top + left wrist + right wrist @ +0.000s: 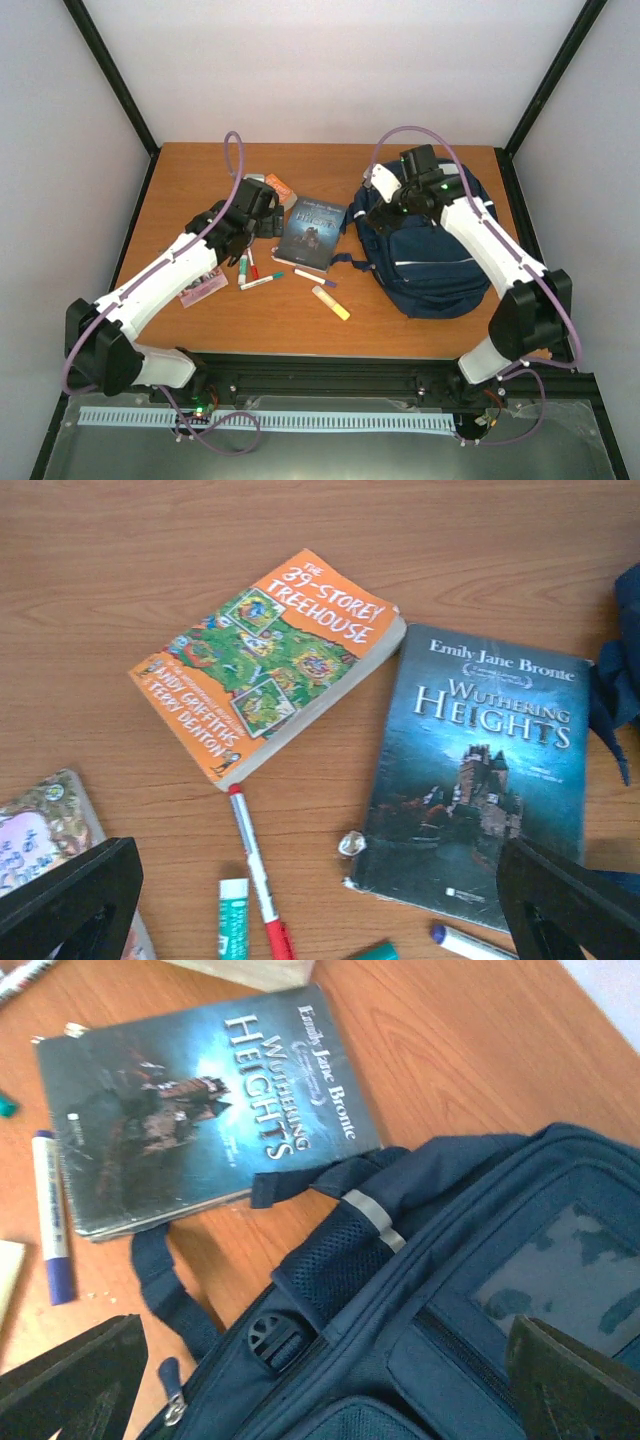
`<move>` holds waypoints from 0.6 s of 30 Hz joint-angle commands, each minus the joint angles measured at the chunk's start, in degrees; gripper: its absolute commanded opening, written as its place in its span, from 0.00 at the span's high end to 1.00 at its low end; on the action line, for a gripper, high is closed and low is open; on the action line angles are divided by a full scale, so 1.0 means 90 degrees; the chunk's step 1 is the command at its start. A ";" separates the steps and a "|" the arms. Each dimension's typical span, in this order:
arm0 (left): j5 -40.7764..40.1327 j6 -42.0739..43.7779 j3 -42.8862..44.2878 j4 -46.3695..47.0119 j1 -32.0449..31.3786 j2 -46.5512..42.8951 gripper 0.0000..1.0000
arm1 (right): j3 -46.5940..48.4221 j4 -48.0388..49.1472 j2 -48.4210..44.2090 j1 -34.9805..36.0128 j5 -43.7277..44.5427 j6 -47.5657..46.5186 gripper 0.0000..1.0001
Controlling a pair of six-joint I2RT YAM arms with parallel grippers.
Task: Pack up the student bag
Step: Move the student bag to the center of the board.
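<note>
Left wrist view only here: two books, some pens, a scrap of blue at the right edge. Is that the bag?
Observer: Yes. The student bag lies just right of the Wuthering Heights book, on the right arm's side.
Operator: Where's the right arm?
Observer: Its tool hangs open over the end of the bag nearest the book, holding nothing.
Operator: Is the bag touching the book?
Observer: In the right wrist view a dark strap appears to lie over the book's edge.
</note>
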 commanded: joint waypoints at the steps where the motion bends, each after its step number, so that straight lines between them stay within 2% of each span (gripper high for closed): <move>1: 0.0782 -0.0030 -0.0011 0.0541 0.0322 0.0218 0.00 | 0.0492 0.0155 0.0757 -0.0086 -0.0244 0.0287 0.00; 3: 0.1136 -0.0114 0.0029 0.0667 0.0481 0.0531 0.00 | 0.0882 -0.0089 0.1334 -0.0079 -0.0913 0.0669 0.00; 5: 0.1411 -0.0240 0.0230 0.0603 0.0615 0.0956 0.00 | 0.1181 -0.0087 0.1849 0.0010 -0.0855 0.1166 0.00; 7: 0.1676 -0.0233 0.0381 0.0571 0.0690 0.1299 0.00 | 0.1375 0.0000 0.2283 0.0103 -0.0769 0.1640 0.06; 8: 0.1746 -0.0199 0.0393 0.0626 0.0701 0.1391 0.01 | 0.1504 -0.0018 0.2499 0.0119 -0.0901 0.1827 0.12; 11: 0.2040 -0.0133 0.0302 0.0860 0.0756 0.1531 0.15 | 0.1819 -0.0045 0.3070 0.0121 -0.1273 0.2302 0.30; 13: 0.2335 -0.0101 0.0384 0.0820 0.0791 0.1667 0.24 | 0.1879 -0.0037 0.3344 0.0121 -0.1300 0.2520 0.32; 18: 0.3043 -0.0441 0.0715 0.0194 0.0792 0.1967 0.31 | 0.1690 0.0020 0.3694 0.0120 -0.1160 0.2965 0.36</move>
